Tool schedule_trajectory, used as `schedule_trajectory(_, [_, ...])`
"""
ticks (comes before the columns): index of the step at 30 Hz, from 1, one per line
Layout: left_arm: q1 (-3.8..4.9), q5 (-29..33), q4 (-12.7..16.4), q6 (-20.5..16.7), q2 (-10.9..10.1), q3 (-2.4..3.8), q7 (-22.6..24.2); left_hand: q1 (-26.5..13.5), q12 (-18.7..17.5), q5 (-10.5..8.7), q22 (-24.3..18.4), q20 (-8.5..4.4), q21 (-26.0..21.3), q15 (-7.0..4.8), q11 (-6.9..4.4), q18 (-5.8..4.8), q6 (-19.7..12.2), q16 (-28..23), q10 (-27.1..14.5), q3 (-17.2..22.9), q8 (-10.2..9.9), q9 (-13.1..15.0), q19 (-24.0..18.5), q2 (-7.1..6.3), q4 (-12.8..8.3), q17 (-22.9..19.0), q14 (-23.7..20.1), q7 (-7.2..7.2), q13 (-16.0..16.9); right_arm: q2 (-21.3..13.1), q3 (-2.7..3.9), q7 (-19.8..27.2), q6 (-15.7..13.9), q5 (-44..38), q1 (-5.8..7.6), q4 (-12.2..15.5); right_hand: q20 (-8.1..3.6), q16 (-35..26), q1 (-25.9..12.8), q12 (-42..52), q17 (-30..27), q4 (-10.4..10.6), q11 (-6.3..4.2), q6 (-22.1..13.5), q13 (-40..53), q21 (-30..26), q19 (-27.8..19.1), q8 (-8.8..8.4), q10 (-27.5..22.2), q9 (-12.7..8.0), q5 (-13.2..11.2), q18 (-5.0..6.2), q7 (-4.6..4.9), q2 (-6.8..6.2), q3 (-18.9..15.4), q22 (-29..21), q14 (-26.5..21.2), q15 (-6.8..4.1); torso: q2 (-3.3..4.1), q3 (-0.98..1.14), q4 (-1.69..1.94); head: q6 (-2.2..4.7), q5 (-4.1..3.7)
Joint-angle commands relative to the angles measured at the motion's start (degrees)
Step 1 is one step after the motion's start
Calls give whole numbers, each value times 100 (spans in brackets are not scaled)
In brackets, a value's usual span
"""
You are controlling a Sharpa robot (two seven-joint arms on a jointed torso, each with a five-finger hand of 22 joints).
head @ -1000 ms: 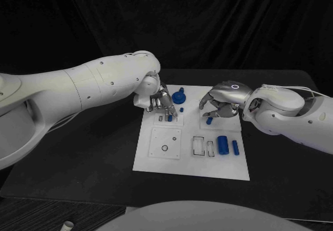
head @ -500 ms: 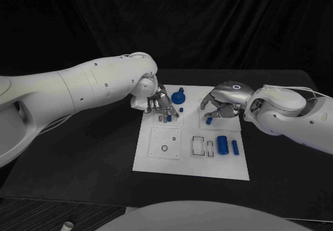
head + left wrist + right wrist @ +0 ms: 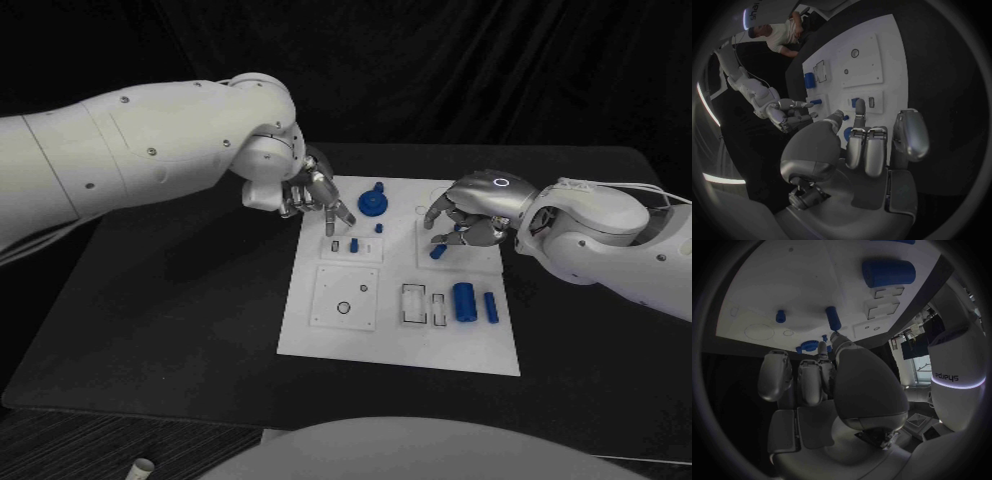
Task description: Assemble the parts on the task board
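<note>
Toward one o'clock on the white task board [image 3: 320,335], the right robot hand [image 3: 469,213], curled and empty-looking, hovers over a small, stiff blue peg [image 3: 437,252], best pinched by its sides.

The left arm reaches in high, its left hand [image 3: 304,193] hanging with fingers pointing down and a little apart, holding nothing. The right arm comes in low; the right hand [image 3: 469,213] is curled inward, fingertips tucked under the palm

Matt white task board [image 3: 361,330], smooth blue plastic-looking parts [image 3: 463,300], matt black table [image 3: 173,320], glossy silver metallic-looking hands [image 3: 483,205].
</note>
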Motion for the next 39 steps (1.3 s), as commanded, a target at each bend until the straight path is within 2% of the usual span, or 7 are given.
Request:
schedule_trajectory(1, [175, 5, 78, -252, -115, 9, 82, 54, 49, 36, 961, -34, 55, -24, -50, -41, 32, 36, 571, -7, 25, 12, 105, 4, -8, 1510, 605, -5, 1472, -30, 2, -74, -44, -14, -12, 25, -5, -34, 32, -15, -8, 44, 9, 8, -5, -16, -36, -37, -29, -7, 10, 116, 15, 2, -3, 907, 44, 42, 9, 3, 3, 0, 45])
schedule_trajectory(7, [313, 5, -371, -241, -103, 9, 113, 341, 123, 400, 1045, -46, 312, -20, -56, -81, 17, 36, 597, 7, 121, 200, 158, 31, -83, 1510, 605, -15, 1507, -7, 2, -58, -48, -14, -12, 5, -4, -49, 25, -25, -25, 54, 9, 8, -17, -39, -45, -39, -35, -7, 7, 120, 14, 1, -7, 900, 37, 43, 19, -1, 6, 0, 80])
schedule_trajectory(15, [302, 5, -1249, -204, 195, 7, 217, 669, 123, 728, 1062, -49, 441, -28, -67, -96, -190, 36, 597, 35, 297, 544, 169, -36, -264, 1510, 605, -38, 1507, 28, 2, -19, 24, -14, -15, -26, -4, -51, 27, -24, -24, 60, 8, 8, -13, -58, -52, -41, -31, -8, 24, 123, 13, 6, -4, 894, 37, 42, 23, -1, 6, 0, -5])
schedule_trajectory(19, [248, 5, -1462, -157, 333, 7, 258, 746, 123, 656, 1069, -41, 480, -16, -48, -103, -292, 36, 597, 41, 264, 578, 169, -61, -311, 1510, 605, -10, 1507, 47, 2, -14, 49, -14, -16, -38, -4, -53, 24, -25, -25, 65, 8, 3, -14, -65, -54, -46, -30, -10, 30, 124, 15, 6, -6, 892, 38, 42, 27, -7, 0, 0, 6])
schedule_trajectory(29, [20, -152, -1860, -188, 650, 7, 534, 988, 123, 535, 1100, 10, 656, 53, 35, -129, -439, 36, 597, 72, -75, 394, 191, -125, -458, 1510, 605, 93, 1507, 96, 2, 68, -59, -14, -26, -47, -4, -24, -15, 0, 18, 99, 7, -25, 23, -22, -24, -67, 3, -19, 38, 113, 14, -7, -28, 906, 59, 40, 83, -82, -28, 0, 32])
schedule_trajectory(34, [-64, -186, -1985, -86, 729, 7, 520, 1004, 123, 501, 1098, 19, 652, 62, 43, -127, -412, 36, 597, 67, -114, 357, 186, -135, -466, 1510, 605, 101, 1507, 79, 2, 141, -206, -14, -28, -39, -10, 26, -57, 68, 82, 140, 0, -27, 113, 69, 36, -75, 83, -22, 14, 91, 9, -21, -55, 937, 99, 32, 96, -92, -32, 0, 36])
schedule_trajectory(39, [-165, -199, -2093, -39, 768, 8, 489, 969, 123, 255, 1098, 43, 668, 80, 58, -126, -307, 36, 597, 6, -210, 260, 177, -140, -423, 1510, 605, 113, 1507, 75, 2, 279, -468, 65, -28, -28, -40, 163, -138, 280, 251, 227, -29, -11, 386, 373, 224, -80, 318, -22, -98, 23, -13, -36, -110, 1036, 215, -1, 114, -106, -38, 0, 53])
